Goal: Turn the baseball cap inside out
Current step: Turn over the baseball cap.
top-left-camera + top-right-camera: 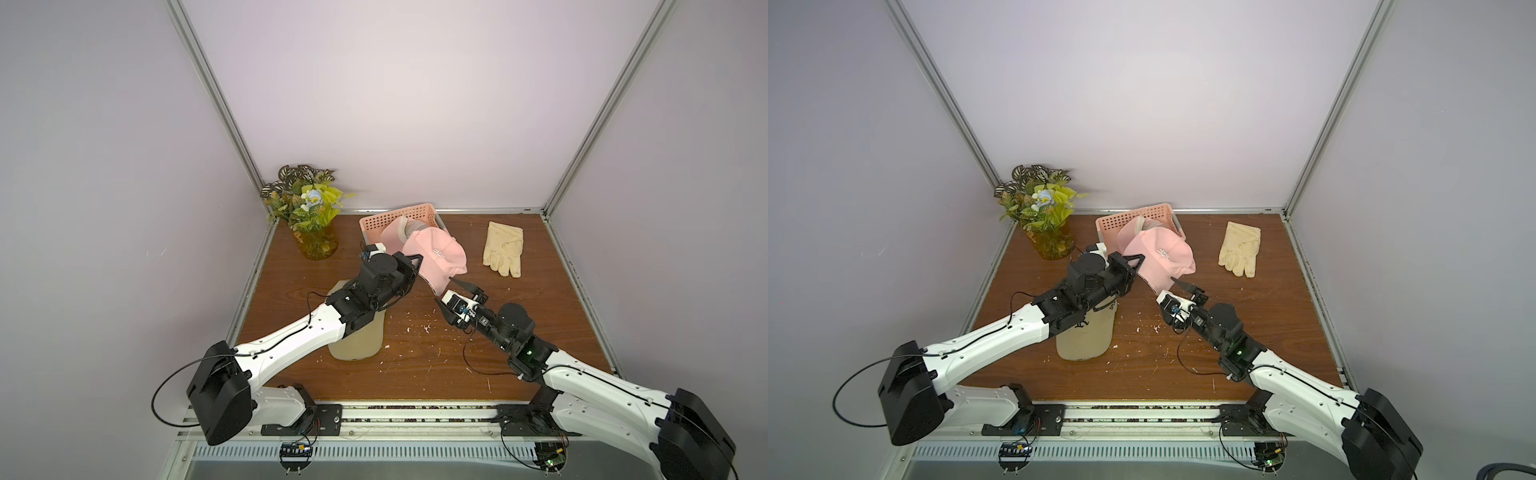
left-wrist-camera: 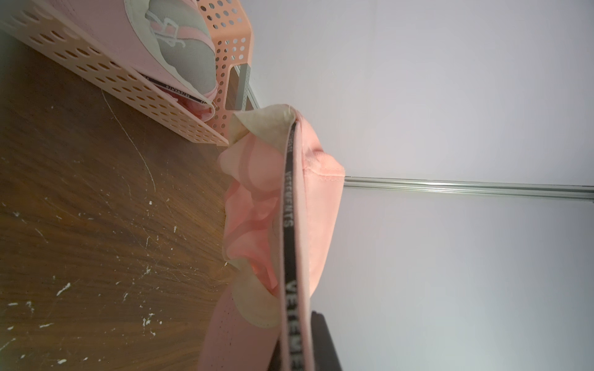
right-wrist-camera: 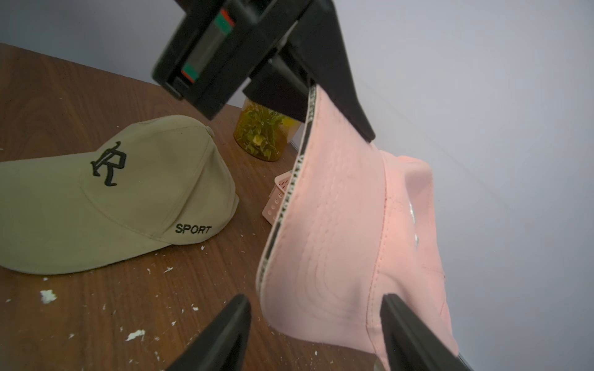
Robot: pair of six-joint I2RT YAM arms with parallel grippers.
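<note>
The pink baseball cap (image 1: 436, 253) (image 1: 1165, 253) hangs above the wooden table, crown toward the back wall. My left gripper (image 1: 417, 266) (image 1: 1139, 264) is shut on one end of the brim's black-taped edge; in the left wrist view the brim (image 2: 308, 199) runs straight into the shut left gripper (image 2: 295, 353). In the right wrist view the right gripper (image 3: 315, 308) is open, with the other end of the pink brim (image 3: 340, 225) lying loose between its fingers. In both top views the right gripper (image 1: 451, 293) (image 1: 1172, 291) sits just under the brim's front end.
A beige cap (image 1: 357, 336) (image 3: 122, 192) lies on the table under my left arm. A pink basket (image 1: 399, 218) at the back holds another pink cap (image 1: 395, 235). A cream glove (image 1: 503, 249) lies at the right. A potted plant (image 1: 307, 208) stands in the back left corner.
</note>
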